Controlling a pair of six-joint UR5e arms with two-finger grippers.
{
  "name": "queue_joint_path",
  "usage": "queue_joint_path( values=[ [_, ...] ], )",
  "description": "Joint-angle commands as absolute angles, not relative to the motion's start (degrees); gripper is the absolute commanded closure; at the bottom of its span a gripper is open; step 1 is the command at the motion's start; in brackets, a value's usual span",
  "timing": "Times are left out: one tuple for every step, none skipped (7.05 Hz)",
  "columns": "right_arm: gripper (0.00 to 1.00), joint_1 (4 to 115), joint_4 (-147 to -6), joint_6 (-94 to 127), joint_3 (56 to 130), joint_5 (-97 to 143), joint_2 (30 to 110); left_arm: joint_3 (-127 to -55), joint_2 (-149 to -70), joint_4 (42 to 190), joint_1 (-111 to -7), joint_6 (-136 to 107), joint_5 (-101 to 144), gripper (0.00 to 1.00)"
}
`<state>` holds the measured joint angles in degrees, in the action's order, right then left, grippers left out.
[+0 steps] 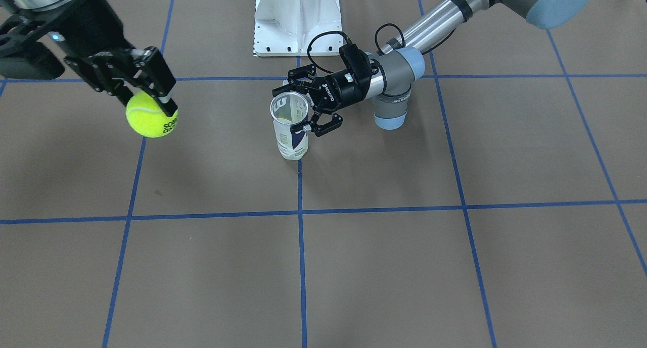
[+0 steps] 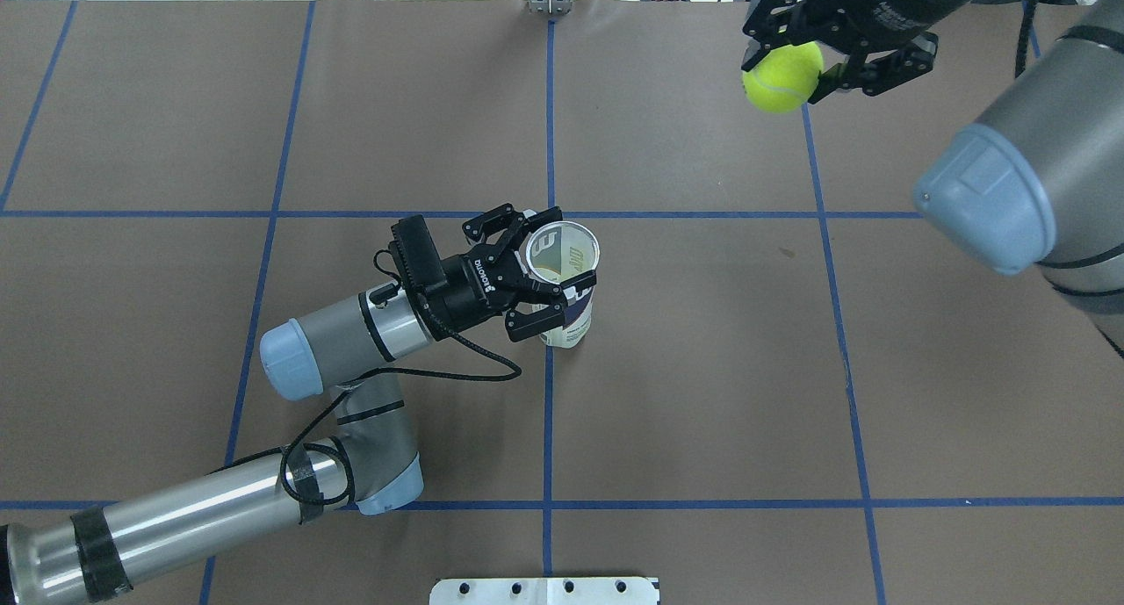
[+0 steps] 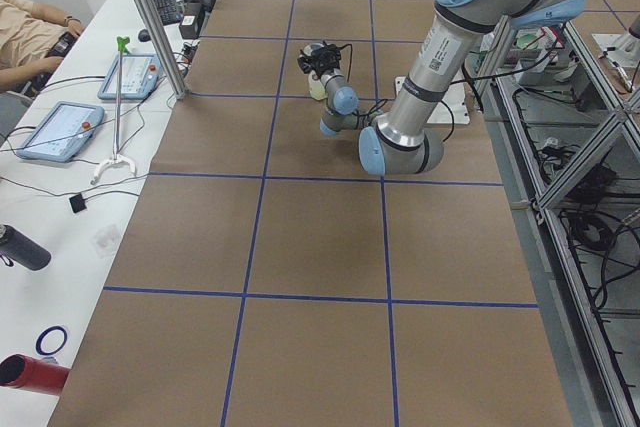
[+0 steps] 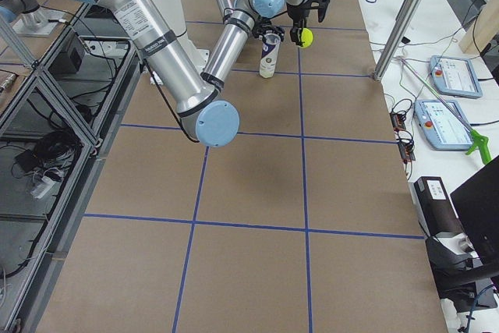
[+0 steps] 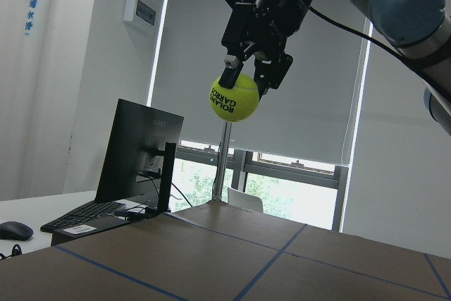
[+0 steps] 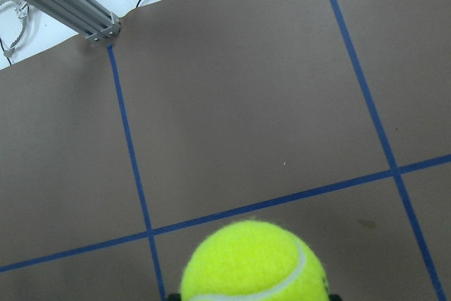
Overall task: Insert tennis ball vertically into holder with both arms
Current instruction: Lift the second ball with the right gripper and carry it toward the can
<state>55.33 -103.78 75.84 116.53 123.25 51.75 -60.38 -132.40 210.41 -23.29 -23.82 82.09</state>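
Standing upright, the clear navy-labelled holder (image 2: 565,284) is pinched by the left tool (image 2: 546,277); the right tool (image 2: 795,61) clamps the yellow tennis ball (image 2: 781,77).

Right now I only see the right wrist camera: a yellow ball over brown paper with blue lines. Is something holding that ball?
Observer: Yes. The right gripper pinches the tennis ball between its two fingers, up in the air above the table.
Visitor: Where is the tube it goes into?
Observer: The holder stands upright near the middle of the table, open end up, well off to one side of the ball.
Visitor: Does it stand on its own?
Observer: No, the left gripper grips it near the top, one finger on each side.
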Motion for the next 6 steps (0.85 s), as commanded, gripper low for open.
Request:
queue_joint_path(
  values=[
    [1.0, 47.23, -105.64, 83.91, 116.89, 115.7, 46.86, -60.38, -132.45, 210.41, -23.2, -23.82, 82.09, 0.07],
    [1.0, 45.02, -105.73, 85.33, 116.81, 113.58, 46.24, -60.38, -132.45, 210.41, -23.2, -23.73, 82.09, 0.07],
    [1.0, 42.91, -106.52, 86.91, 116.81, 111.47, 45.19, -60.38, -132.45, 210.41, -23.2, -23.73, 82.09, 0.07],
    [1.0, 39.93, -107.57, 88.32, 116.72, 108.23, 43.78, -60.38, -132.54, 210.41, -23.2, -23.73, 82.09, 0.07],
    [1.0, 37.47, -107.67, 89.64, 116.63, 105.84, 43.42, -60.38, -132.45, 210.32, -23.2, -23.73, 82.09, 0.07],
    [1.0, 35.44, -107.67, 90.08, 116.46, 103.65, 43.24, -60.38, -132.54, 210.32, -23.2, -23.73, 82.09, 0.07]
  ],
)
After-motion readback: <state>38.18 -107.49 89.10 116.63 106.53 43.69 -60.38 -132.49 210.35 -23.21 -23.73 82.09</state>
